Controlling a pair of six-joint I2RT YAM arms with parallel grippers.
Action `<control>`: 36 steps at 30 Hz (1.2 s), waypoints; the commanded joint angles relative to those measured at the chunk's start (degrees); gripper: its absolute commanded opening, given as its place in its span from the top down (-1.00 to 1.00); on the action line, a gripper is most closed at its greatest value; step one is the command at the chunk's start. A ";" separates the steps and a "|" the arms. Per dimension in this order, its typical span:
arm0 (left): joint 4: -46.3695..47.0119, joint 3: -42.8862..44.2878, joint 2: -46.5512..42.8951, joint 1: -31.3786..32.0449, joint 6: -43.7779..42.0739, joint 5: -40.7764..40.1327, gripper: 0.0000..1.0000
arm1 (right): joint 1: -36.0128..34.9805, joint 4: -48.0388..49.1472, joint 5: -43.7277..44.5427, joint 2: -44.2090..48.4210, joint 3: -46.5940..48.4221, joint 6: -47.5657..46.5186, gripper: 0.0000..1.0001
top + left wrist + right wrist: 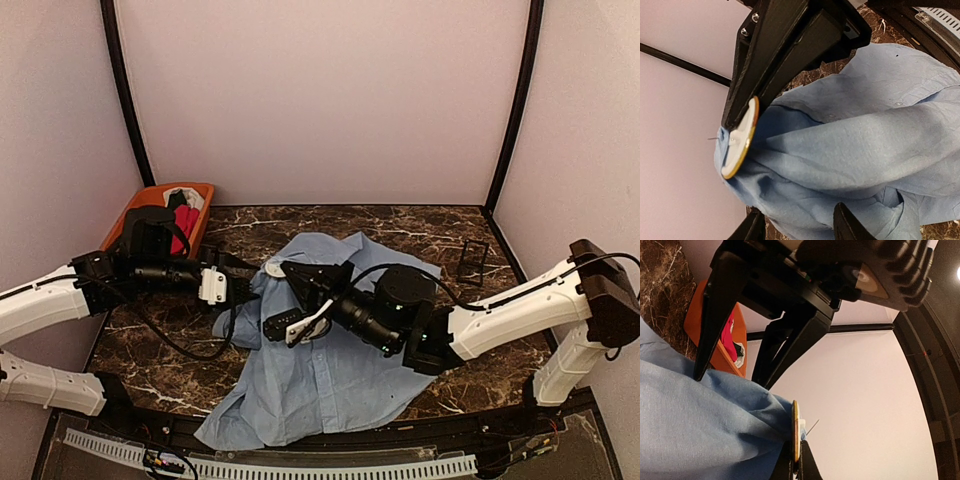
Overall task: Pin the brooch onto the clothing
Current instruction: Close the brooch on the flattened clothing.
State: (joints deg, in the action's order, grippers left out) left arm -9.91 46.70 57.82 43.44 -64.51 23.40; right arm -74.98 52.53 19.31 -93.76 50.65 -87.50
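Closest to me, the light blue shirt [330,385] lies spread on the dark marbled surface [450,235], its hem almost touching the near edge and its collar end pointing away. Partway up, the two arms meet over the shirt's left side. The left end effector [797,226] has its jaws about half open, beside a thick bunch of cloth that stands up off the surface as a ridge. Facing it, the right end effector [795,465] is pinched tight on the edge of the brooch [741,136], a flat white disc with a gold rim, held on edge right against the top of that ridge. One face of the disc touches the fabric. From the other face a thin pin [812,427] runs through a bit of the cloth, its tip sticking out into open air. Farther back on the right, a small black frame [472,262] stands upright. In the far left corner sits an orange bin [160,188] with a red garment [186,222] and some white cloth inside.
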 commanded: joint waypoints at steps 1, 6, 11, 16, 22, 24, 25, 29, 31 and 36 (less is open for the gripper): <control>8.22 -1.02 0.92 1.03 -3.44 -0.27 0.12 | -0.60 0.34 -1.06 2.49 -0.67 4.64 1.00; 14.61 -2.15 -0.12 1.01 -3.01 0.25 0.15 | -0.60 -1.56 -2.23 3.77 -1.01 7.76 1.00; 16.32 -3.65 -1.54 1.05 -2.74 3.67 0.15 | -0.48 -2.42 -3.10 4.68 -1.72 9.76 1.00; 16.17 -3.45 -0.40 1.10 -2.80 5.33 0.26 | -0.39 -3.08 -3.63 5.28 -1.46 11.80 1.00; 17.26 -4.02 -0.99 1.54 -1.88 6.94 0.42 | 0.03 -4.35 -4.09 6.02 -1.35 13.52 1.00; 16.99 -4.34 -1.69 1.94 -2.19 7.07 0.49 | 0.25 -4.49 -4.05 6.08 -1.35 13.94 1.00; 17.01 -4.47 -1.89 2.23 -2.20 7.20 0.49 | 0.47 -4.60 -4.10 6.17 -1.35 14.32 1.00; 16.64 -4.85 -2.39 3.40 -3.17 6.50 0.50 | 0.71 -5.84 -5.12 6.73 -1.26 15.49 1.00; 16.71 -4.82 -2.26 3.82 -3.73 5.78 0.51 | 0.68 -6.31 -5.45 6.83 -1.10 15.60 1.00; 16.99 -4.75 -1.62 4.36 -4.21 4.85 0.56 | 0.65 -6.81 -6.14 7.19 -1.02 16.05 1.00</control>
State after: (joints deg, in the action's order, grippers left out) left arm 6.59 42.81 56.55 47.27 -67.77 28.88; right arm -74.56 44.62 14.52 -89.32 49.47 -73.10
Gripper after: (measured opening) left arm 0.232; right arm 0.009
